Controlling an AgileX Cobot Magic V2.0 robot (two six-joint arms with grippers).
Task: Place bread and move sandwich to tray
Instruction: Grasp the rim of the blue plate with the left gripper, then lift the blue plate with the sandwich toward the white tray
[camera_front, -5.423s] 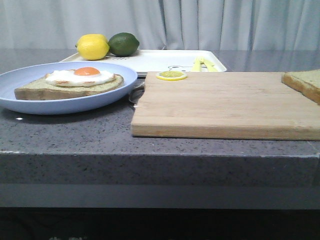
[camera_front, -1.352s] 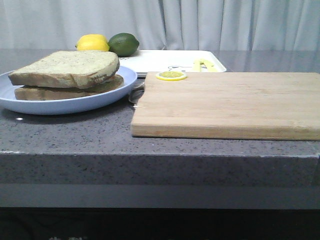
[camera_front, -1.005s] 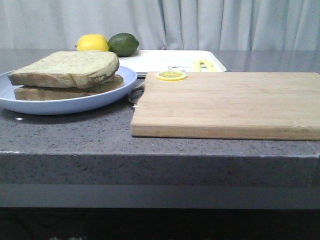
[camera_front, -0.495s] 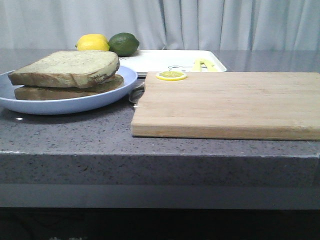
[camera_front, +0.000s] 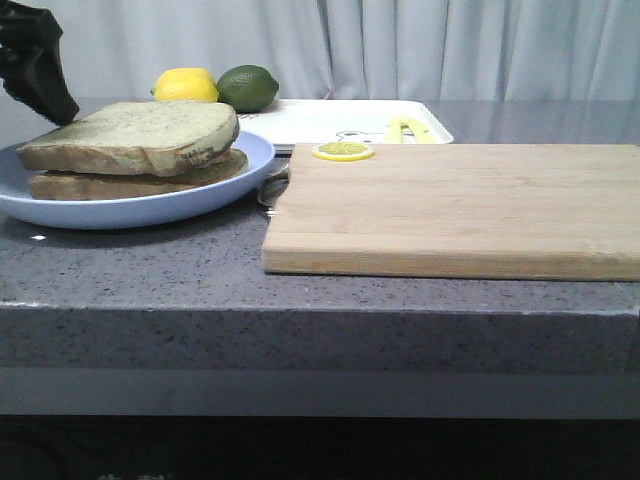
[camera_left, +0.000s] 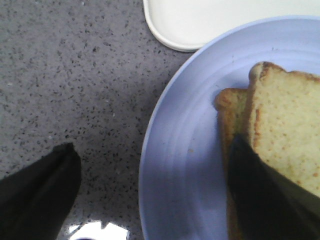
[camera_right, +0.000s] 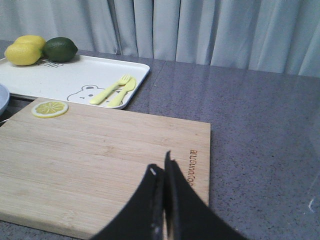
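The bread (camera_front: 140, 135) lies on top of the sandwich's lower slice (camera_front: 130, 184) on the round pale-blue plate (camera_front: 150, 212); the egg is hidden beneath it. My left gripper (camera_left: 150, 200) is open and empty, low over the plate's left rim (camera_left: 175, 150). One of its fingers (camera_left: 35, 195) is over the counter and the other is over the bread (camera_left: 290, 135). Its black body (camera_front: 38, 65) shows at the front view's top left. The white tray (camera_front: 330, 120) stands behind the plate. My right gripper (camera_right: 164, 172) is shut and empty above the cutting board (camera_right: 100, 160).
A lemon (camera_front: 185, 87) and a lime (camera_front: 248, 87) sit at the tray's far left. A yellow fork and spoon (camera_right: 115, 91) lie on the tray (camera_right: 60, 75). A lemon slice (camera_front: 343, 151) rests on the wooden cutting board (camera_front: 450, 210). A curtain hangs behind.
The bread went from the cutting board's right end onto the egg slice on the plate. In the last half second my left gripper came into the front view above the plate's left side.
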